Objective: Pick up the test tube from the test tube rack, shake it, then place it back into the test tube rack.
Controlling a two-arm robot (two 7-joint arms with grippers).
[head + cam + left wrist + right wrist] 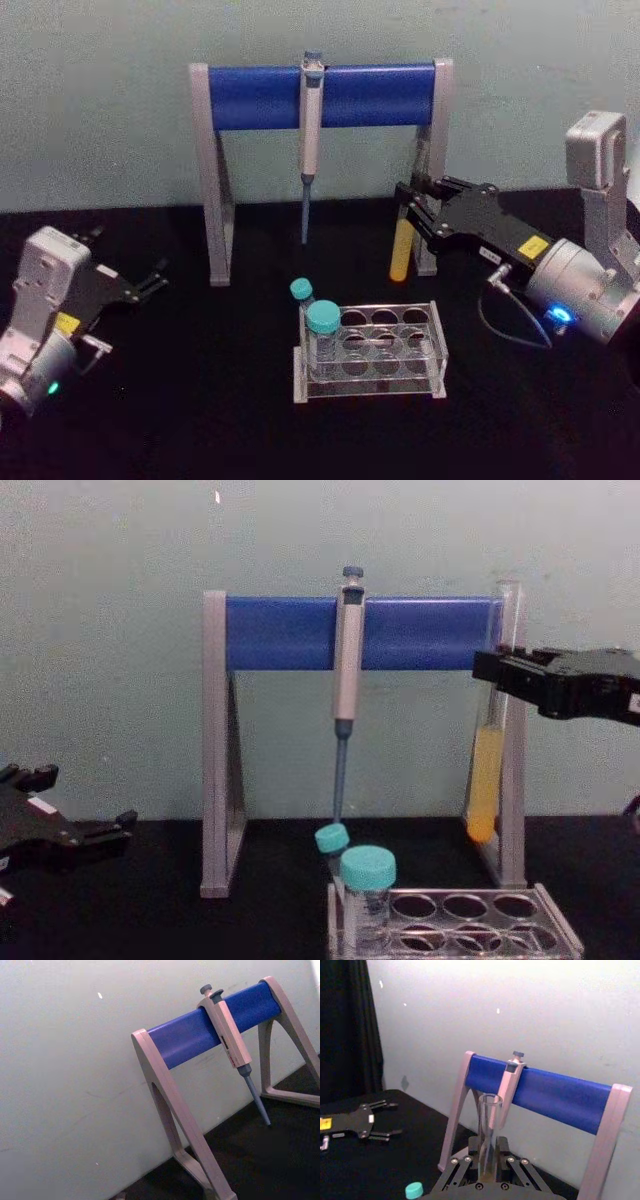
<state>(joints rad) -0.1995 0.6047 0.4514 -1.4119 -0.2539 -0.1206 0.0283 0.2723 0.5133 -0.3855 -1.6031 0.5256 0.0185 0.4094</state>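
Observation:
My right gripper (406, 206) is shut on the test tube (401, 250), holding it upright in the air behind and above the test tube rack (439, 352). The tube is clear glass with yellow liquid in its lower part (486, 772). It hangs just in front of the pipette stand's right leg. In the right wrist view the tube (489, 1127) rises from between my closed fingers (488, 1174). The clear rack (562, 936) sits on the black table in front of me. My left gripper (135, 262) rests open at the far left, well away from the rack.
Two teal-capped vials (323, 335) (301, 290) stand at the rack's left end. Behind it is the grey-and-blue pipette stand (260, 97) with a pipette (311, 130) hanging from its bar. A pale wall closes off the back.

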